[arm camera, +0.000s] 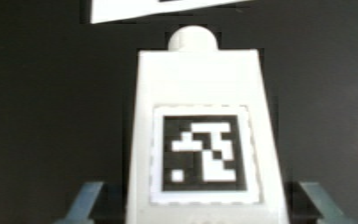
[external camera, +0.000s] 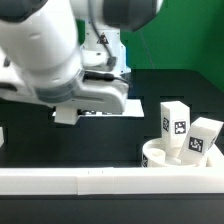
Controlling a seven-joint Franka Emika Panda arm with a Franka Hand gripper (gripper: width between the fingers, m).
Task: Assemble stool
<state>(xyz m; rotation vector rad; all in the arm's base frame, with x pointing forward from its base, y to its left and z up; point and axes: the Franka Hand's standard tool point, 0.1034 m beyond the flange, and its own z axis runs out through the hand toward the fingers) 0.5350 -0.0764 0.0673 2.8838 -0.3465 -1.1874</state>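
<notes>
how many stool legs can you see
3. Two legs stand in the seat at the exterior view's right; a third leg sits between the end effector fingers.

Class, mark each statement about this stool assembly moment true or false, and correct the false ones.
1. In the wrist view, a leg sits between the fingertips of the gripper. True.
2. That leg's tag faces the wrist camera. True.
3. The table is white. False: it is black.
4. The seat already carries two legs, seen at the exterior view's right. True.
5. The seat lies at the exterior view's left. False: it is at the right, by the bar.
</notes>
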